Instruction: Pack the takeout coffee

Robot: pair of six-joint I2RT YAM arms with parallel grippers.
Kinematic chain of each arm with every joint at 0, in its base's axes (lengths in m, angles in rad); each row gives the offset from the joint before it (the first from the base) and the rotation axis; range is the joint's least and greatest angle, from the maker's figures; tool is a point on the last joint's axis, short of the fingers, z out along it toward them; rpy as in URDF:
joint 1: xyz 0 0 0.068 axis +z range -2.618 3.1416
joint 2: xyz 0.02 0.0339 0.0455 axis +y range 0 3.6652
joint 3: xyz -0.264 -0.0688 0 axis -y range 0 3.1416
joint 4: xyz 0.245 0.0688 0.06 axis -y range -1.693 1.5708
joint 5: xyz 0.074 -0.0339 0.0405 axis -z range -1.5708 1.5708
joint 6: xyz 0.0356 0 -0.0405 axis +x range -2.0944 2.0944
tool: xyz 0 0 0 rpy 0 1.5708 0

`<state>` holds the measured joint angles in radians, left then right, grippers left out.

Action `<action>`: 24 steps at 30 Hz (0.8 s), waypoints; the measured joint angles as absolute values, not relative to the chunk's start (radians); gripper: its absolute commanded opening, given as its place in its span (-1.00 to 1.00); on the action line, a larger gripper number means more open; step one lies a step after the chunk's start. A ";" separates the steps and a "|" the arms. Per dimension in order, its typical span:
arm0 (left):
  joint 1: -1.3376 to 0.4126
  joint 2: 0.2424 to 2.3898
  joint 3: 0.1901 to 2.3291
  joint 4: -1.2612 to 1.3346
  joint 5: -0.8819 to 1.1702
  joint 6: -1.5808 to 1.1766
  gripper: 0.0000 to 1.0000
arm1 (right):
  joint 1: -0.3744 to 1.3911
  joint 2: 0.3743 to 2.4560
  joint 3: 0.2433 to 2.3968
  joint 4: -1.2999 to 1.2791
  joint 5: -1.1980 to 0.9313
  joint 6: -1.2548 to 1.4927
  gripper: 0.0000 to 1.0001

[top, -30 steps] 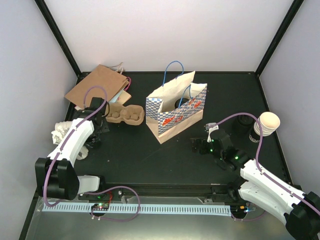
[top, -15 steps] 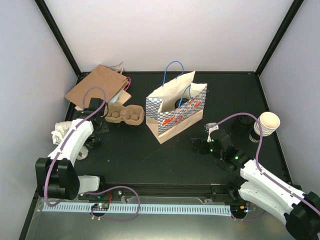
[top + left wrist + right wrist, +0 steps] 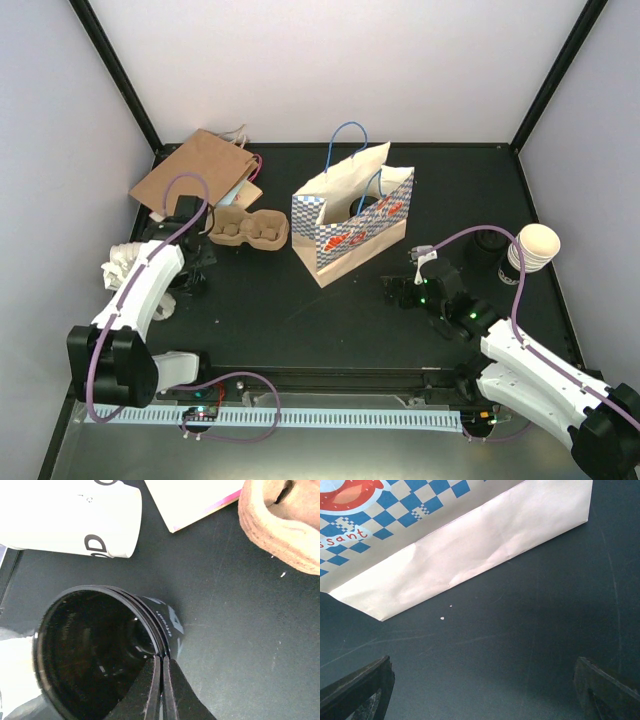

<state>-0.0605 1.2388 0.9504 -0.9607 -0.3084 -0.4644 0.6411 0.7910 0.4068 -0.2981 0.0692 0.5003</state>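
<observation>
- The left gripper [image 3: 161, 661] is seen pinched fully together on the thin rim of a black cup [image 3: 95, 650]. One finger is set inside the mouth and one outside.
- The black cup is found at 9 o'clock on the table [image 3: 300, 310], just beside a white cup [image 3: 75, 515] that is lying on its side.
- A slip is judged the main risk. Only a sliver of rim is caught, so the cup could be swung, tilted or dropped once it is lifted.
- Whether liquid is inside cannot be told from the dark interior; if there is, it would be spilled by any tilt.
- The thin wall could also be buckled by so tight a pinch.
- The white cup or the pulp cup carrier [image 3: 248, 228] at 10 o'clock could be knocked on the way out, since both lie near.
- The right gripper [image 3: 480, 690] is held spread wide with nothing in it, over bare table just in front of the checked paper bag [image 3: 345, 235]. The bag could be toppled if it is brushed there.
- The bag is stood open near the centre, toward 12 o'clock. Something dark is glimpsed in its mouth, but what it is cannot be told.
- Nothing is seen in the carrier's wells.
- Cream paper cups [image 3: 535, 248] are stacked at 3 o'clock, open-mouthed and unlidded. A black round piece [image 3: 490, 242] is set just beside them, on their 9 o'clock side.
</observation>
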 measured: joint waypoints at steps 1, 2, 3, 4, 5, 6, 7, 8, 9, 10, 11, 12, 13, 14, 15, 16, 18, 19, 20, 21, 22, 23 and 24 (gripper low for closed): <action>-0.060 1.234 0.956 -0.967 -0.307 -0.464 -0.97 | 0.641 0.791 0.407 -0.298 0.069 0.500 1.00; -0.060 1.231 0.962 -0.971 -0.307 -0.464 -0.97 | 0.641 0.791 0.407 -0.298 0.069 0.500 1.00; -0.060 1.228 0.967 -0.974 -0.307 -0.464 -0.97 | 0.641 0.791 0.407 -0.298 0.069 0.500 1.00; -0.060 1.225 0.973 -0.978 -0.306 -0.464 -0.97 | 0.641 0.791 0.407 -0.298 0.069 0.500 1.00; -0.060 1.223 0.978 -0.981 -0.305 -0.464 -0.97 | 0.641 0.791 0.407 -0.298 0.069 0.500 1.00; -0.060 1.222 0.983 -0.984 -0.303 -0.464 -0.97 | 0.641 0.791 0.407 -0.298 0.069 0.500 1.00; -0.060 1.222 0.988 -0.987 -0.300 -0.464 -0.97 | 0.641 0.791 0.407 -0.298 0.069 0.500 1.00; -0.060 1.222 0.991 -0.989 -0.295 -0.464 -0.97 | 0.641 0.791 0.407 -0.298 0.069 0.500 1.00; -0.060 1.222 0.993 -0.991 -0.287 -0.464 -0.97 | 0.641 0.791 0.407 -0.298 0.069 0.500 1.00; -0.061 1.221 0.993 -0.992 -0.283 -0.464 -0.97 | 0.641 0.791 0.407 -0.298 0.069 0.500 1.00; -0.062 1.221 0.993 -0.994 -0.278 -0.464 -0.97 | 0.641 0.791 0.407 -0.298 0.069 0.500 1.00; -0.064 1.219 0.993 -0.995 -0.274 -0.464 -0.97 | 0.641 0.791 0.407 -0.298 0.069 0.500 1.00; -0.068 1.219 0.993 -0.997 -0.271 -0.464 -0.97 | 0.641 0.791 0.407 -0.298 0.069 0.500 1.00; -0.069 1.217 0.993 -0.997 -0.268 -0.464 -0.97 | 0.641 0.791 0.407 -0.298 0.069 0.500 1.00; -0.073 1.217 0.993 -0.997 -0.268 -0.464 -0.97 | 0.641 0.791 0.407 -0.298 0.069 0.500 1.00; -0.076 1.217 0.995 -1.000 -0.267 -0.464 -0.97 | 0.641 0.791 0.407 -0.298 0.069 0.500 1.00; -0.085 1.217 1.002 -1.007 -0.268 -0.464 -0.97 | 0.641 0.791 0.407 -0.298 0.069 0.500 1.00; -0.091 1.217 1.012 -1.016 -0.270 -0.465 -0.97 | 0.641 0.791 0.407 -0.298 0.069 0.500 1.00; -0.096 1.217 1.020 -1.021 -0.270 -0.465 -0.97 | 0.641 0.791 0.407 -0.298 0.069 0.500 1.00; -0.102 1.217 1.037 -1.029 -0.273 -0.464 -0.97 | 0.641 0.791 0.407 -0.298 0.069 0.500 1.00; -0.107 1.217 1.053 -1.036 -0.274 -0.465 -0.97 | 0.641 0.791 0.407 -0.298 0.069 0.500 1.00; -0.110 1.217 1.065 -1.040 -0.274 -0.465 -0.97 | 0.641 0.791 0.407 -0.298 0.069 0.500 1.00; -0.115 1.217 1.080 -1.047 -0.276 -0.465 -0.97 | 0.641 0.791 0.407 -0.298 0.069 0.500 1.00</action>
<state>-0.1150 1.2171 1.0801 -1.0470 -0.2764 -0.4648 0.6411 0.7914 0.4068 -0.2981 0.0692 0.4999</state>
